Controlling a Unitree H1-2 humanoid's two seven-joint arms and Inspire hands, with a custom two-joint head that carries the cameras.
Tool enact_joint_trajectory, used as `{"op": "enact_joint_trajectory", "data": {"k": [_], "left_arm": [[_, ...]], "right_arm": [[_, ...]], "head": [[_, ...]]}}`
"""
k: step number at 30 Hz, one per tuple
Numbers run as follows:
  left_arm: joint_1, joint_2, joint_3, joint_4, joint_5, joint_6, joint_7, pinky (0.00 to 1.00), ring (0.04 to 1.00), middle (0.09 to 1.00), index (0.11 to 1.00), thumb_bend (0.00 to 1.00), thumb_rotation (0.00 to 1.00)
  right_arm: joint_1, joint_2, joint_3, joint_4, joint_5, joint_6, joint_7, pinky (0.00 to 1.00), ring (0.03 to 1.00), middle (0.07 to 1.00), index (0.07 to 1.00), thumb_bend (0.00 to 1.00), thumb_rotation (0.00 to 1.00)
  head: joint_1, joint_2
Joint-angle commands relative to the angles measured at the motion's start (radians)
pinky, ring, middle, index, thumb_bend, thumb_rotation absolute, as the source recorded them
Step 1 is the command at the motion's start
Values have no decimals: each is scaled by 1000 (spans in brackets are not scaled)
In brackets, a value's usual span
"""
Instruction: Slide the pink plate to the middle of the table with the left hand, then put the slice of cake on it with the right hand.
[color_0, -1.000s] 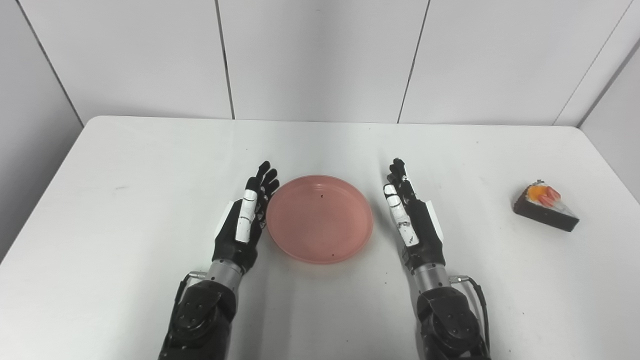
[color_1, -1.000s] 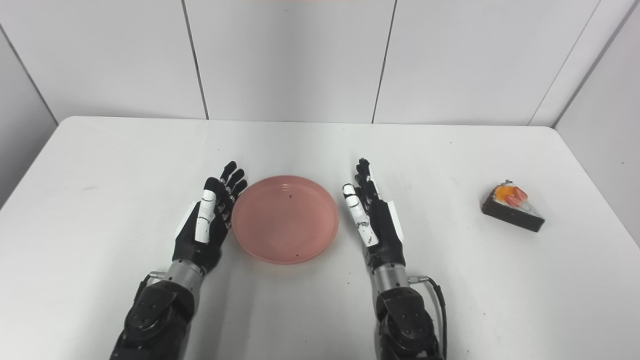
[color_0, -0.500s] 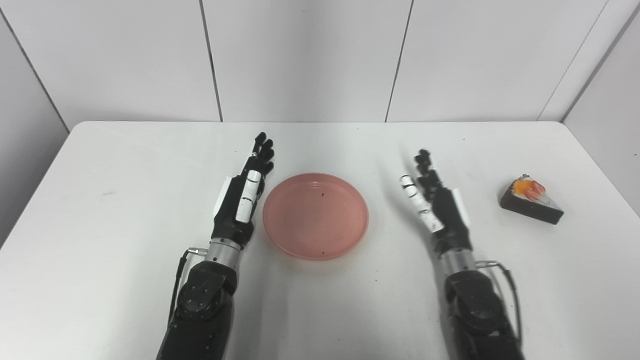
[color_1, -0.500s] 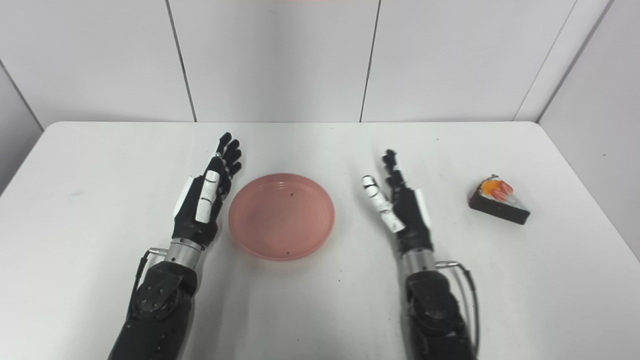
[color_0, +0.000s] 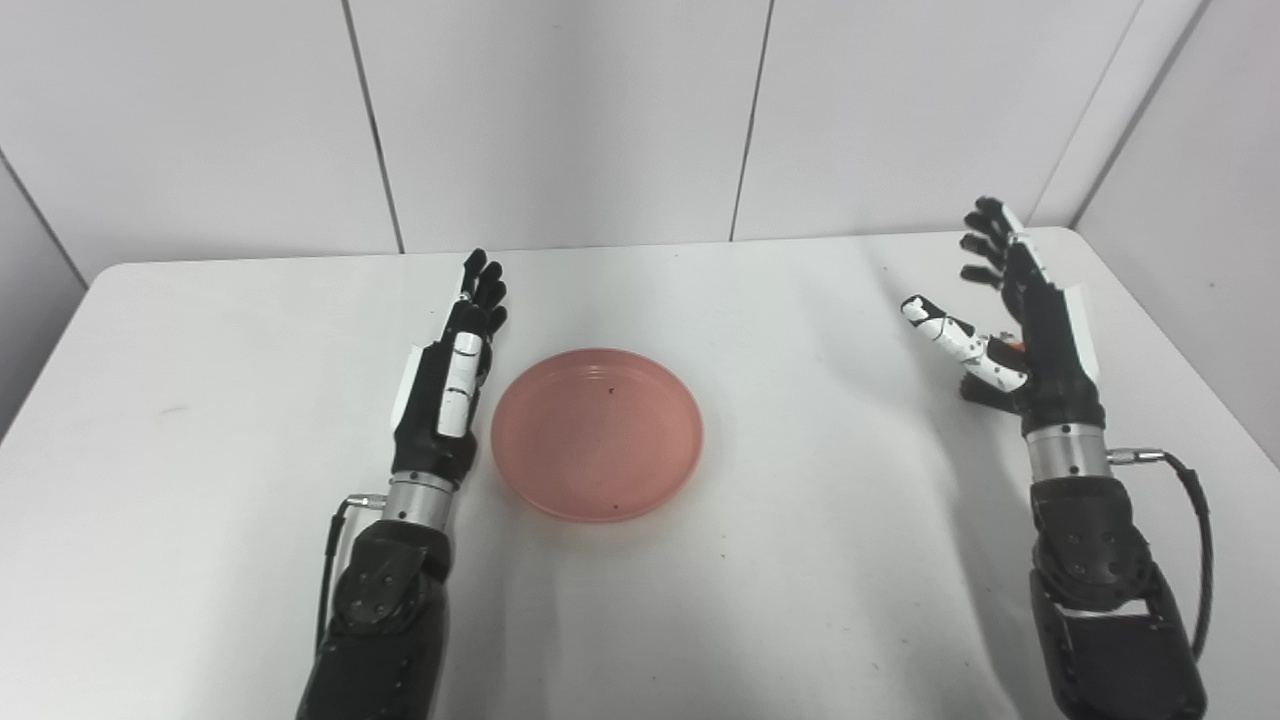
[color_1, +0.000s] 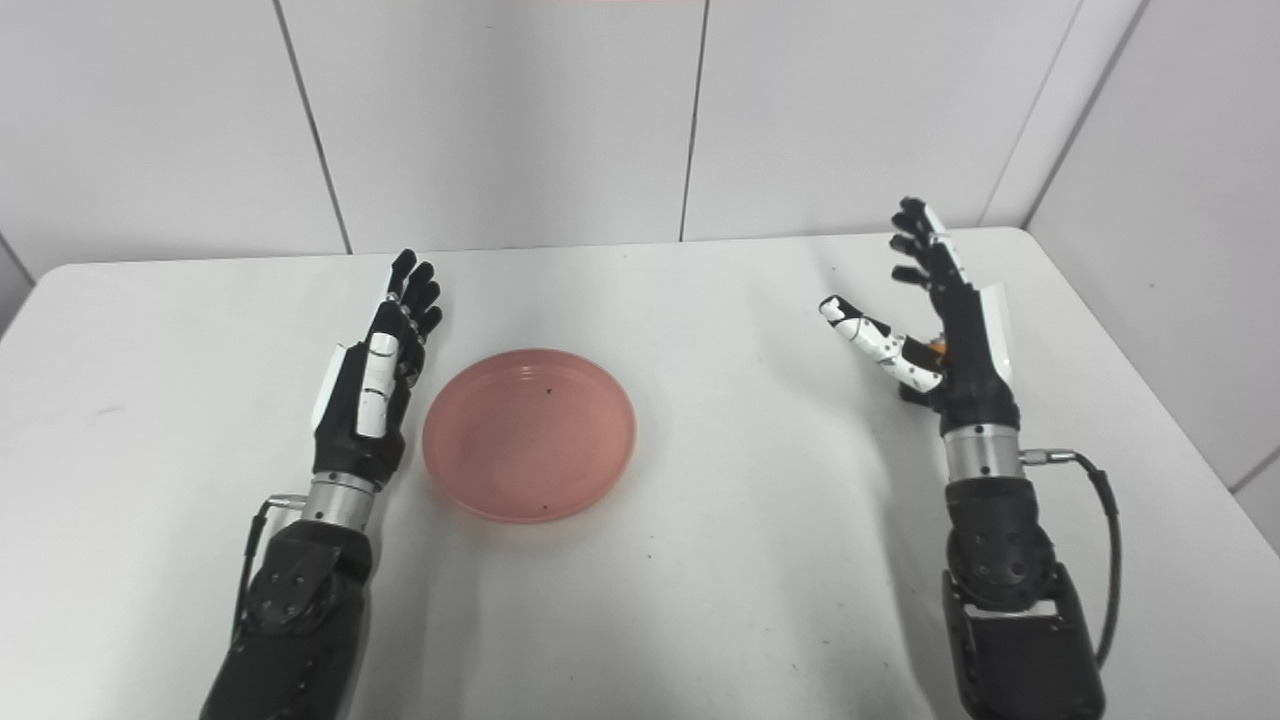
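Left hand (color_0: 448, 385) is flat and holding nothing, fingers straight and close together, just beside the left rim of the pink plate (color_0: 597, 432) mid-table. Over near the table's (color_0: 220, 420) right edge, the right hand (color_0: 1020, 325) is partly open, mostly hiding the cake slice (color_1: 935, 347); can't tell if they touch.

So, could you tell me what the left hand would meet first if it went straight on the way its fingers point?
Likely nothing: the left hand points past the plate, over bare table.
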Motion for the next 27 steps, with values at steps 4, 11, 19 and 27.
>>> {"op": "enact_joint_trajectory", "data": {"k": [4,11,19,27], "left_arm": [[97,14,23,120,-12,-2,5,1000,989,1000,1000,646,1000],[110,29,49,120,-37,24,-6,977,960,969,983,671,1000],[73,42,99,252,-83,-24,-16,881,875,877,879,694,995],[71,45,106,276,-74,-28,-17,844,852,851,850,728,1000]], "right_arm": [[-6,-73,-70,-6,-33,-35,-48,822,865,887,902,685,510],[1,-164,-84,35,-149,49,-68,864,898,894,922,767,556],[-13,-193,-44,62,-267,167,-60,742,850,900,898,805,506],[-19,-205,11,67,-270,223,7,742,843,875,877,816,498]], "head": [[-55,-20],[-150,-50],[-191,-64],[-187,-58]]}}
